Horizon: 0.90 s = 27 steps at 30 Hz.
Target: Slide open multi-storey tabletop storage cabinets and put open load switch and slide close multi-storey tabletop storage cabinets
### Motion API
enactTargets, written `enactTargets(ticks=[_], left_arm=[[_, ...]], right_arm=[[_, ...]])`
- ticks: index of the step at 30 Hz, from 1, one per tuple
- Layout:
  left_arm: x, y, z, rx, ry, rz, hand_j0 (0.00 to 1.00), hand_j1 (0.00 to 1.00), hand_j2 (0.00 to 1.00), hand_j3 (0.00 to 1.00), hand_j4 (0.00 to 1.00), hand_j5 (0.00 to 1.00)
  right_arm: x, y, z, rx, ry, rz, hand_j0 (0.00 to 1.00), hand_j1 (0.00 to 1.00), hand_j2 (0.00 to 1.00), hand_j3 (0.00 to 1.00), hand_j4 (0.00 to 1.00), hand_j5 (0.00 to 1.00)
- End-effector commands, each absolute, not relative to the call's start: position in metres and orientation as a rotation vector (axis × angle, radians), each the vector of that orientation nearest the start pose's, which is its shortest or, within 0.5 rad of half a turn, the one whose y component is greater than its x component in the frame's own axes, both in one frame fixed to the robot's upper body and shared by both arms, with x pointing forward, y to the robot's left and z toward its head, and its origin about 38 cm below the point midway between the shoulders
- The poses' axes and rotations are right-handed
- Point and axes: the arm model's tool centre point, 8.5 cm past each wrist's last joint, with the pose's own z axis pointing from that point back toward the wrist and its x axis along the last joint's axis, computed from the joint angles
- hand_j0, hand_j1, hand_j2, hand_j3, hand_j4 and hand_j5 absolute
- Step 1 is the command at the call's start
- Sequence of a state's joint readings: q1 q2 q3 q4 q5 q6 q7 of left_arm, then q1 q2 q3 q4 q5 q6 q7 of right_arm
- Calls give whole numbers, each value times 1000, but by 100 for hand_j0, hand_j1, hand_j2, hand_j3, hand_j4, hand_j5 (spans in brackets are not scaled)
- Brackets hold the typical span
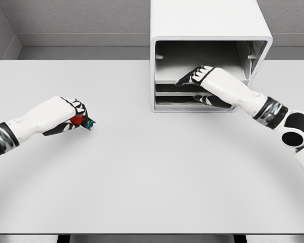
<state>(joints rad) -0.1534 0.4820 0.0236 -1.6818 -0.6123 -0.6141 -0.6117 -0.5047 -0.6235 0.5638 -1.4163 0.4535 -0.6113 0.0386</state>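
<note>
- We see the left robot hand (73, 117) low over the left part of the white surface (152, 177), its fingers curled around the load switch (81, 120), a small object showing red with a bit of blue-green at the fingertips. We judge it waits there, well apart from the cabinet, so it does not crowd the other arm.
- The storage cabinet (207, 55) stands at the far edge, right of centre, its open front facing us.
- The right robot hand (195, 77) reaches into that front, fingers extended and holding nothing that we can make out, resting at the edge of an upper drawer (192, 83). We take this as the position for sliding the drawer in or out.
- Lower trays (182, 98) sit partly hidden behind the right forearm, so we cannot tell how far any of them is pulled out.
- In our judgement the switch is not yet stored; a drawer must come out far enough to take it.
</note>
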Motion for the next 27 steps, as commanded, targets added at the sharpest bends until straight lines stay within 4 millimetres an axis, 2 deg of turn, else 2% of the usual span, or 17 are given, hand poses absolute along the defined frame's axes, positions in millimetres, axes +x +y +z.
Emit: enactTargets(ticks=[1,8,14,18,20,24,27], left_arm=[[372,304,184,536,-1599,-1758,37,37,37,37,37,37],[370,303,187,536,-1617,-1752,37,37,37,37,37,37],[369,303,189,535,-1625,-1748,37,37,37,37,37,37],[369,304,190,540,-1626,-1745,37,37,37,37,37,37],[368,304,188,530,-1629,-1740,37,37,37,37,37,37],[366,300,192,533,-1647,-1744,37,37,37,37,37,37],[361,303,191,536,-1643,-1737,37,37,37,37,37,37]], right_arm=[[425,-246,199,-403,-1994,1644,73,73,73,73,73,73],[419,-252,198,-404,-1982,1658,73,73,73,73,73,73],[405,-256,201,-372,-1989,1662,73,73,73,73,73,73],[395,-260,207,-364,-1995,1688,73,73,73,73,73,73],[384,-258,217,-344,-2021,1713,73,73,73,73,73,73],[393,-265,232,-396,-2051,1668,73,73,73,73,73,73],[403,-268,222,-399,-2028,1627,73,73,73,73,73,73]])
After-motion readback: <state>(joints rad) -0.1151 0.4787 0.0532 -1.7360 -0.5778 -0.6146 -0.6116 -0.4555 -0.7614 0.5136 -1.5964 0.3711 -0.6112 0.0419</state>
